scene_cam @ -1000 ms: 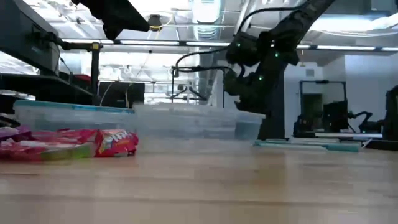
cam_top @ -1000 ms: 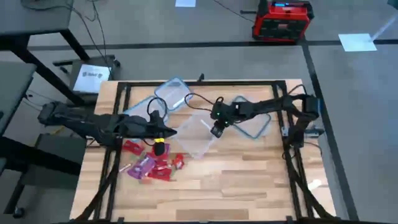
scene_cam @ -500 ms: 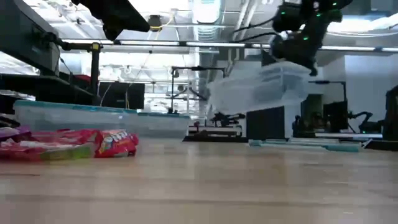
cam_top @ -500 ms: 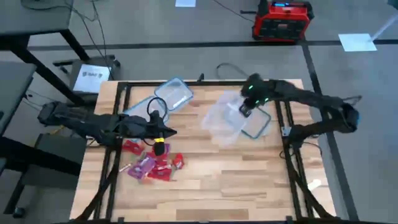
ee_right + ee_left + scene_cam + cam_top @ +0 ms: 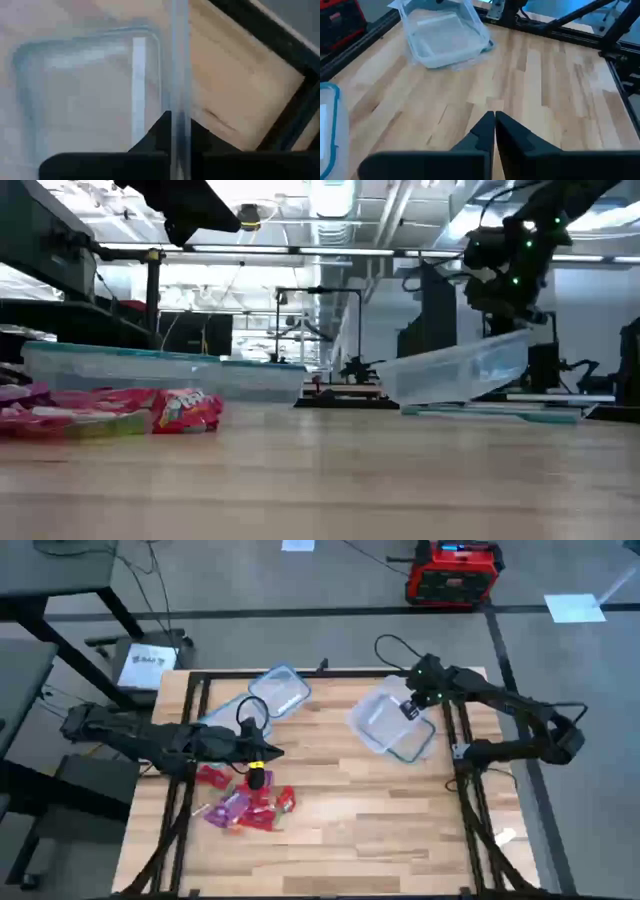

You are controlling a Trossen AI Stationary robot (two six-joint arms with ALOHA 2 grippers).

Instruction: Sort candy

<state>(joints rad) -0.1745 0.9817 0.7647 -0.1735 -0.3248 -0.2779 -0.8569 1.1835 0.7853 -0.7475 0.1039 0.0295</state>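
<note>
The candy (image 5: 245, 803) — small wrapped pieces in shiny red, pink and magenta wrappers — lies in a loose heap on the wooden table (image 5: 340, 830), on its left side, none of it sorted yet. Just above the heap hangs the left tool (image 5: 268, 752), its fingers pressed together on nothing. Beside it, toward the far edge, sit a clear rectangular plastic tub with a bluish rim (image 5: 235, 717) and a matching lid (image 5: 279, 690).

Across the table the right tool (image 5: 410, 708) is clamped on the wall of a second clear plastic tub (image 5: 378, 720), held tilted off the surface above a blue-rimmed lid (image 5: 412, 740). Both tubs look empty.

The thin wall could slip from that edge pinch, likely dropping the tub — or it may land askew on the lid.
</note>
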